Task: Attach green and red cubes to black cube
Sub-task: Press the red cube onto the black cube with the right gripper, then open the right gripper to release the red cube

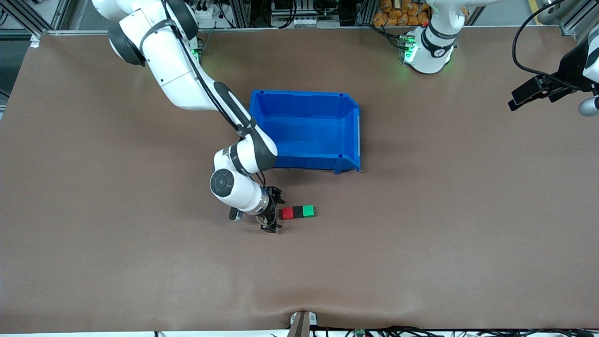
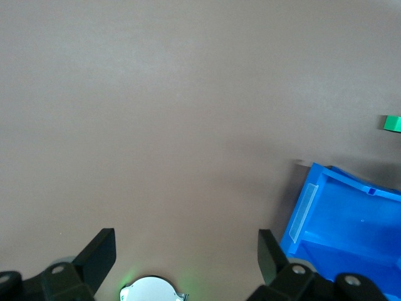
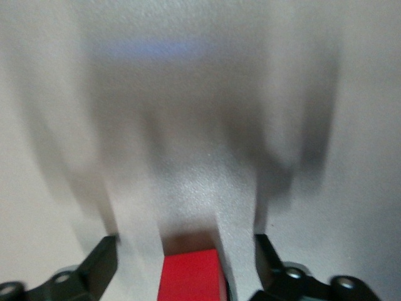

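Brown table [image 1: 93,210]: blue bin [image 1: 306,128]; nearer camera, red cube [image 1: 287,213], black cube [image 1: 297,212], green cube [image 1: 308,211] touching in row.

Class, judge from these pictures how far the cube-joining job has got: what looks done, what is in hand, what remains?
Looks done: the small red cube, matte black cube and bright green cube lie in one touching row, black in the middle. In hand: the right gripper sits open beside the red cube, gripping nothing. The left gripper waits open. Left: apparently only withdrawing; whether the joints hold cannot be seen.

Left wrist view: bare table, bin corner, green cube
Left gripper [image 2: 187,254] open over the table [image 2: 156,113]; blue bin [image 2: 351,219] near the green cube [image 2: 392,123].
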